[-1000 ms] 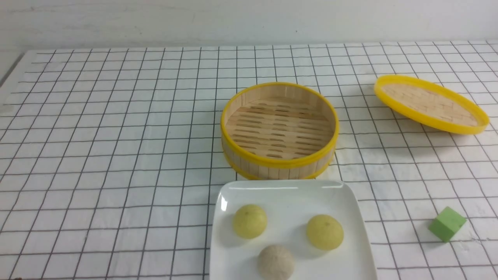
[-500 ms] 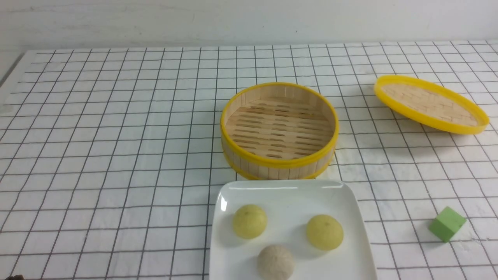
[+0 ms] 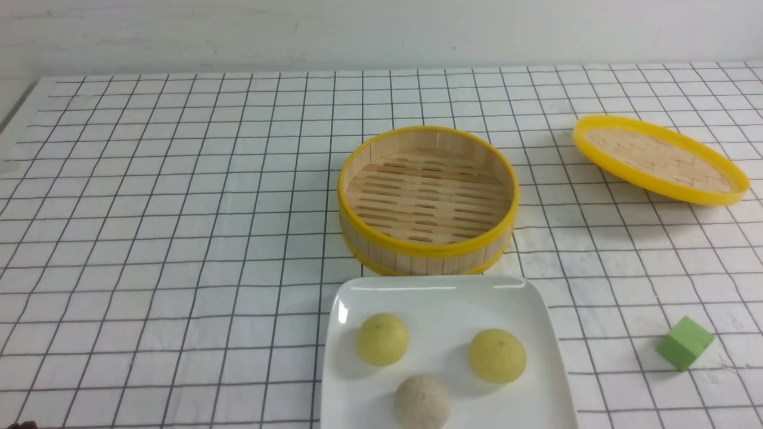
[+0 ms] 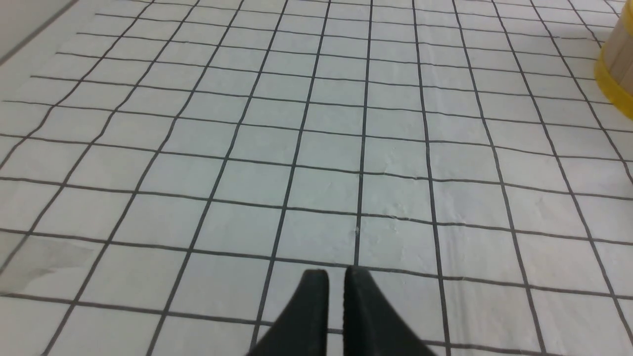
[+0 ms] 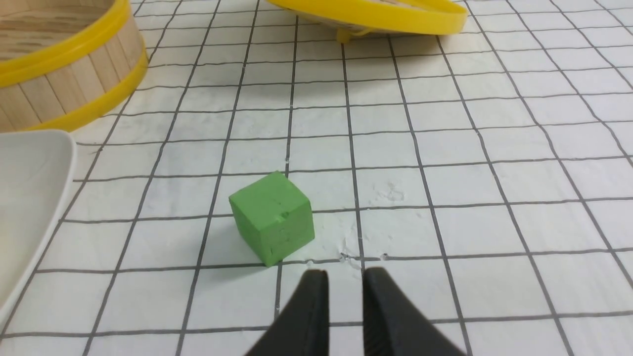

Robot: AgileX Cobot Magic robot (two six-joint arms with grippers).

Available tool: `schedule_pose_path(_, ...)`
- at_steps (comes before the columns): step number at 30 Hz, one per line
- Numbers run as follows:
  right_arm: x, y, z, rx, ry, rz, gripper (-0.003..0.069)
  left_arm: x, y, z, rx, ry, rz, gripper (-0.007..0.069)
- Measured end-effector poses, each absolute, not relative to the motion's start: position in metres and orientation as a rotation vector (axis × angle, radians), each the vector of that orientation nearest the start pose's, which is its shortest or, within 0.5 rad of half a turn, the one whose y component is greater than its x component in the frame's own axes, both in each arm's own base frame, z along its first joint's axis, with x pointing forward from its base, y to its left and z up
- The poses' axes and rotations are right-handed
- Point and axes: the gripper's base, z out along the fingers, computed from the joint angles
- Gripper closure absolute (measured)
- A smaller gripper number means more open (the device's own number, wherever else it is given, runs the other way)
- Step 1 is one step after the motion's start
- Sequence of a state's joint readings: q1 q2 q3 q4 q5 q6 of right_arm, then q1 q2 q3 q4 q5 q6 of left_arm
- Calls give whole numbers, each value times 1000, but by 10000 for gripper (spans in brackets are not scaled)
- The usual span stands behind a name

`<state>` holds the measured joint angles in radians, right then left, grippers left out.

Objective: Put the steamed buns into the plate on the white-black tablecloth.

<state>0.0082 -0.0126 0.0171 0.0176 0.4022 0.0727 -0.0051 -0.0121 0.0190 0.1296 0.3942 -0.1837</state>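
A white-black tablecloth (image 3: 179,238) covers the table, bearing an empty bamboo steamer basket (image 3: 428,199), its woven lid (image 3: 658,158) propped well to the right, and nearest the robot a white plate (image 3: 447,298). All three steamed buns (image 3: 498,356) already sit on that plate, between the two arms and apart from both. The left gripper (image 4: 336,282) hangs over bare cloth, jaws parted by a sliver, holding nothing; the right gripper (image 5: 343,282), slightly wider and also holding nothing, hovers just short of a green cube (image 5: 272,217). No bun appears left to move.
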Motion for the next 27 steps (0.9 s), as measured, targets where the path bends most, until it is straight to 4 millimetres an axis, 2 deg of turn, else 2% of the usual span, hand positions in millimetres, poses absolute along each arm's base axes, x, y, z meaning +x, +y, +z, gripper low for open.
schedule_pose_path(27, 52, 1, 172, 78, 1889, 77, 498, 52, 4, 172, -87, 1879, 2, 519)
